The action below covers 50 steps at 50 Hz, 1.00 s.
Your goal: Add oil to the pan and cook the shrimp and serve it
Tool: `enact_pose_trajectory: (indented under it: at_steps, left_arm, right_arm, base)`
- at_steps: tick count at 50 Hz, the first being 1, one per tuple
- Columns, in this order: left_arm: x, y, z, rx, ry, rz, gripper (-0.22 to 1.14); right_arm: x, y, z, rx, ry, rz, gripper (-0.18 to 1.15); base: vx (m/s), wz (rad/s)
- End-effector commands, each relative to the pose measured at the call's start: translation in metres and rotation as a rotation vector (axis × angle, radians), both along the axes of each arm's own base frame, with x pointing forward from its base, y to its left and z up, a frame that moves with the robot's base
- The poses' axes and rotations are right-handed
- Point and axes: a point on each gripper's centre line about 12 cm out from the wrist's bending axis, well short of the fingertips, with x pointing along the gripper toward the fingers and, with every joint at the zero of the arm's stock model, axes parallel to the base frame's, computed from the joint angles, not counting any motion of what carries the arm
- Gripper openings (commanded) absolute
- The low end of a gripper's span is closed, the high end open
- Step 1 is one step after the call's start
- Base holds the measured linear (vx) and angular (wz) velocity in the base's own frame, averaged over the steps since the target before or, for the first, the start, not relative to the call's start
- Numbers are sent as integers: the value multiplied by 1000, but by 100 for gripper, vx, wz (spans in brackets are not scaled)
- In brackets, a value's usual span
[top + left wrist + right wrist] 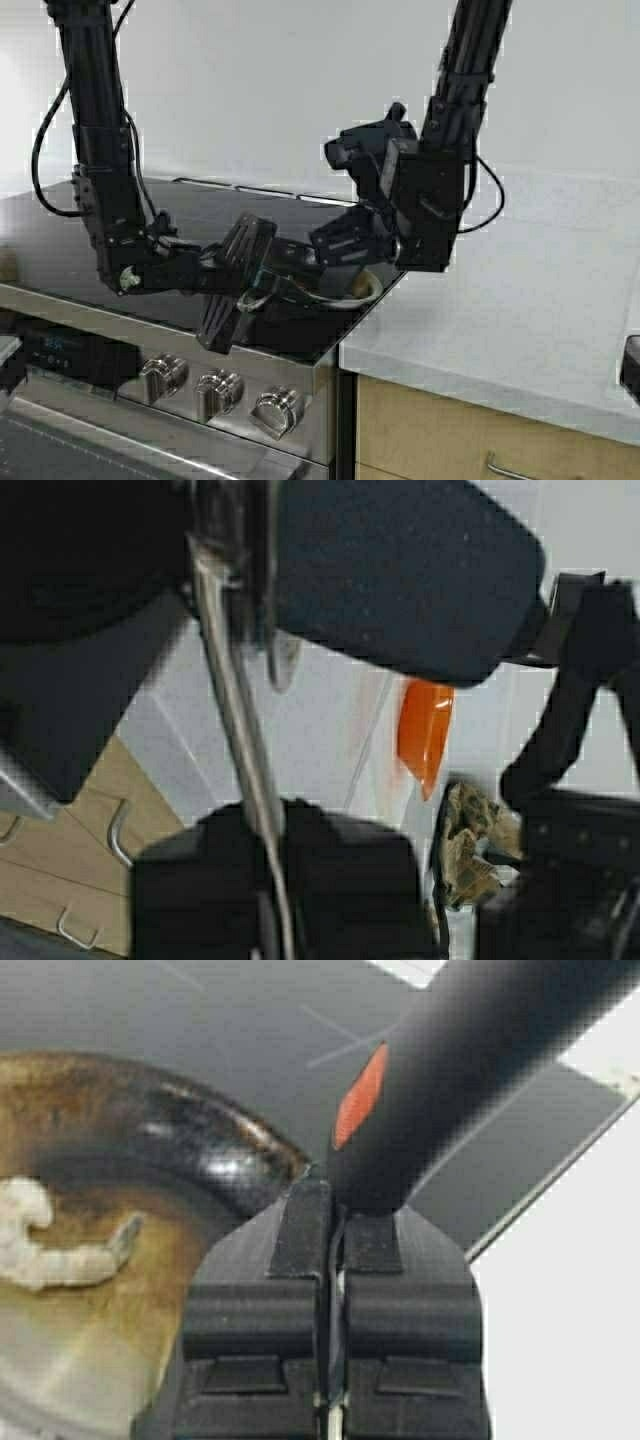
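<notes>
From the high view, both my arms reach down to the front right corner of the stove (120, 215), in the middle of the frame. My left gripper (262, 272) comes in from the left, my right gripper (340, 245) from the upper right, and they nearly meet over the pan (362, 290), of which only a slice of pale rim shows beneath them. The white worktop (520, 300) fills the right of the frame. I see no oil jug here.

In the left wrist view, my left gripper (270, 820) is clamped together on a thin shiny metal strip (235, 700) that runs up the middle of the frame; I take it for the pan's handle, though I cannot be sure. An orange bowl (425, 730) sits right of centre, and some crumpled brownish stuff (470, 850) lies at lower right.

In the right wrist view, my right gripper (335, 1250) is closed tight on a black handle with a red mark (430, 1090), probably a cooking tool, rising to the upper right. At the left of the frame the pan's browned inside holds the shrimp (55, 1245), pale and curled, lying on a glossy, seemingly oiled bottom.

So I judge the oil is in and the shrimp is cooking. Serving is still left.
</notes>
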Motion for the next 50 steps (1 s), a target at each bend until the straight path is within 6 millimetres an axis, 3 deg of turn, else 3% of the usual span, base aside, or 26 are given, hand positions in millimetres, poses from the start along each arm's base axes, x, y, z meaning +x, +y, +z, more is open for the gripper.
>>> enact_pose_trajectory:
  at_steps: [1,15,23,36,50]
  left_arm:
    - [27,-9,42,-60,-154,20,4]
    - [30,-9,46,-64,-166,27,4]
    - [25,-7,43,-52,-155,17,4]
    - [10,-2,37,37,-146,-17,4]
    - [4,0,38,125,-153,-66,4]
  right_arm:
    - [-14,8,1,10,54,35,9]
    - [-20,7,-11,78,152,18,9]
    - [-2,9,3,130,121,-29,9]
    - [31,-5,16,224,130,-186,9]
    - [56,-15,18,279,175,-238,9]
  base:
    - [0,0]
    - [0,0]
    - [0,0]
    - [0,0]
    - [0,0]
